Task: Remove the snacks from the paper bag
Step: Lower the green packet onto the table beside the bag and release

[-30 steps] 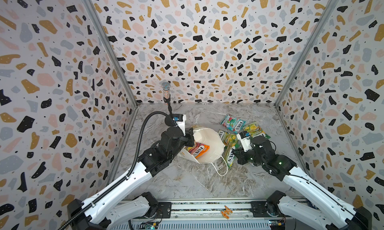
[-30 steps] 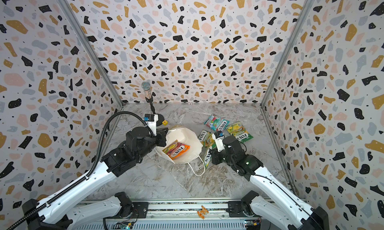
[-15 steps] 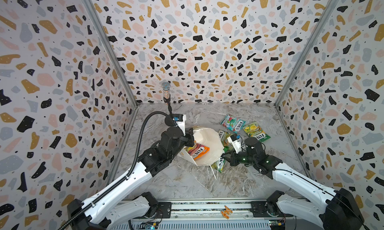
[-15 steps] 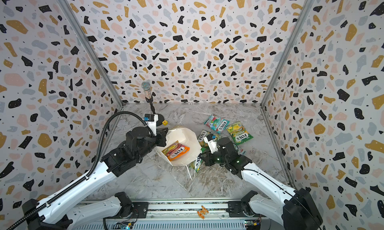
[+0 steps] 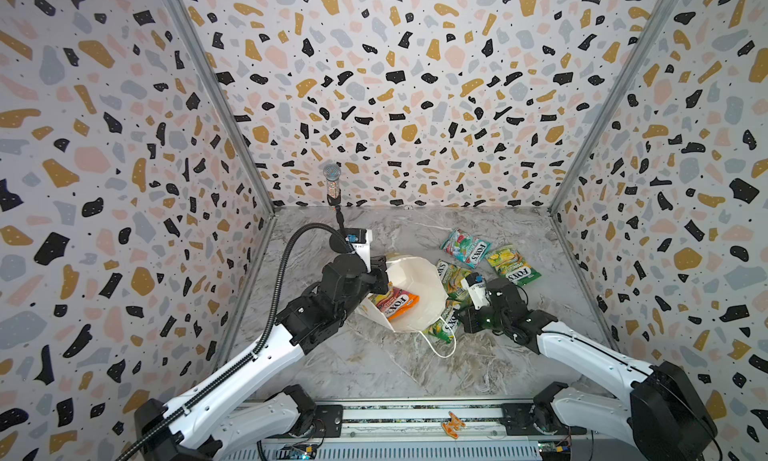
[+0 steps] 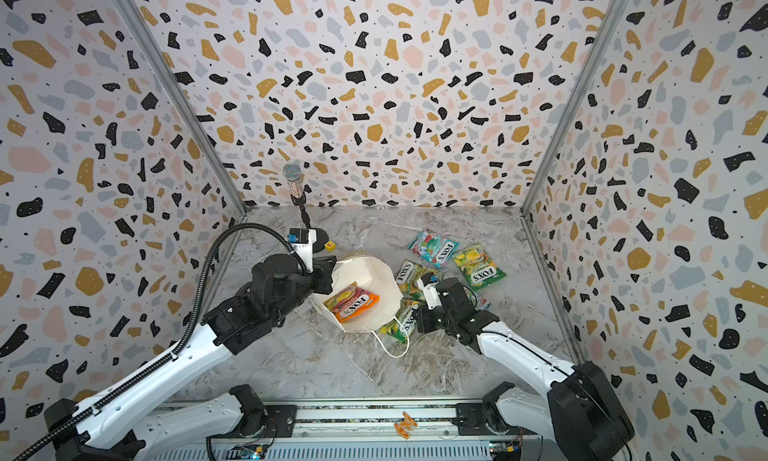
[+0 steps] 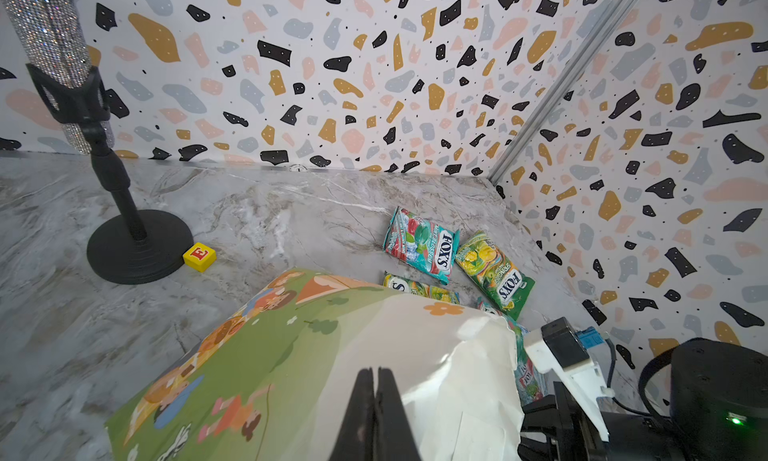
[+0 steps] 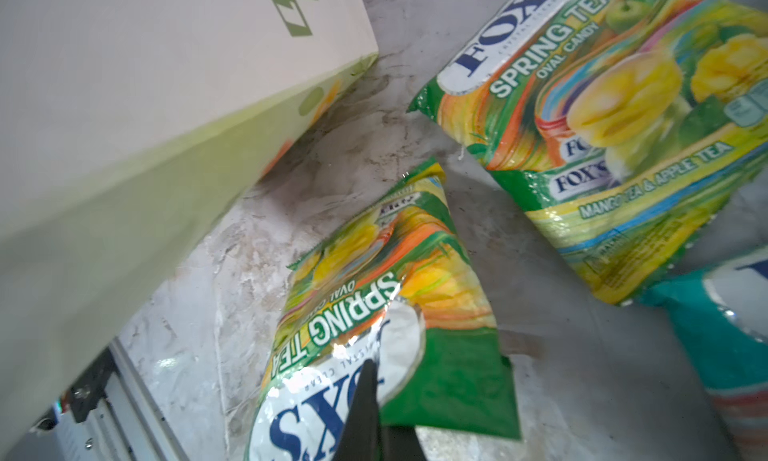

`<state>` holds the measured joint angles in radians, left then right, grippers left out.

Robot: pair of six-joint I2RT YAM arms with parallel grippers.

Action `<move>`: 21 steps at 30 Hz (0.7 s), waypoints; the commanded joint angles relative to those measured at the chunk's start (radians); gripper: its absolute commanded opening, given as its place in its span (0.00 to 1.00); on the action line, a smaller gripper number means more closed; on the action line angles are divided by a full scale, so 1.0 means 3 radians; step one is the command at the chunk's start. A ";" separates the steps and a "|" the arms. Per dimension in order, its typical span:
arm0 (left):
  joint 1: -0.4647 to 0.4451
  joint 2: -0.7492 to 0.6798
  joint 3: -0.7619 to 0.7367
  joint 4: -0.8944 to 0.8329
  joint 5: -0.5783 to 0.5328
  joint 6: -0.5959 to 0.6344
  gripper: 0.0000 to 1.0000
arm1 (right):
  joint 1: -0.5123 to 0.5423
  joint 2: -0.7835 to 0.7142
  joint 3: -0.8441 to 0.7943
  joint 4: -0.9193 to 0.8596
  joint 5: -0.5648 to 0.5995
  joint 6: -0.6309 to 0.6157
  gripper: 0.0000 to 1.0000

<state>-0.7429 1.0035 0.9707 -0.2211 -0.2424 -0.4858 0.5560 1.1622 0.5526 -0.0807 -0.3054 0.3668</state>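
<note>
Marble tabletop (image 5: 374,367), left tool (image 7: 376,371) clamped on paper bag (image 7: 436,355), right tool (image 8: 370,365) clamped on partly bag-hidden green-yellow packet (image 8: 374,272).

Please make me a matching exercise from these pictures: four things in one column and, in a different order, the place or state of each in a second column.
Things:
1. orange-red packet
2. yellow cube
3. left gripper
4. right gripper

Places or states:
A. shut on a green packet
B. in the mouth of the bag
C. beside the base of the stand
D. shut on the edge of the bag

Pairs: 1-B, 2-C, 3-D, 4-A.
</note>
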 commanded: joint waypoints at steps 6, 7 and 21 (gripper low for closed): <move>-0.0014 -0.0104 -0.0085 0.0049 0.0097 0.0044 0.00 | -0.0017 0.0350 0.0103 -0.0127 0.0387 -0.0152 0.17; -0.0014 -0.0100 -0.0091 0.0047 0.0110 0.0043 0.00 | -0.0014 0.0368 0.0120 -0.0133 0.0409 -0.0156 0.21; -0.0013 -0.0086 -0.0153 0.0111 0.0369 0.0086 0.00 | -0.0013 -0.0324 0.0306 -0.0556 0.1012 -0.0074 0.62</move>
<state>-0.7429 0.9855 0.9463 -0.2234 -0.1646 -0.4782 0.5537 1.1336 0.5968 -0.2028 -0.0456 0.3325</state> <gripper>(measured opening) 0.047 0.619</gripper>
